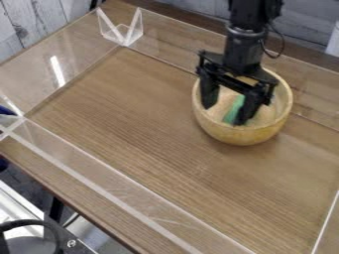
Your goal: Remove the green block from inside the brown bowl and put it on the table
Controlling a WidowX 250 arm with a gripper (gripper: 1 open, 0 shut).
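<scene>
The brown bowl (225,127) sits at the right of the table (133,129). Inside it lies the green block (235,108), partly hidden by the black gripper (237,101). The gripper points straight down into the bowl, open, with one finger on each side of the block. Whether the fingers touch the block does not show.
Low clear acrylic walls edge the table, with a clear corner piece (121,27) at the back left. A dark cable (27,233) shows below the front left edge.
</scene>
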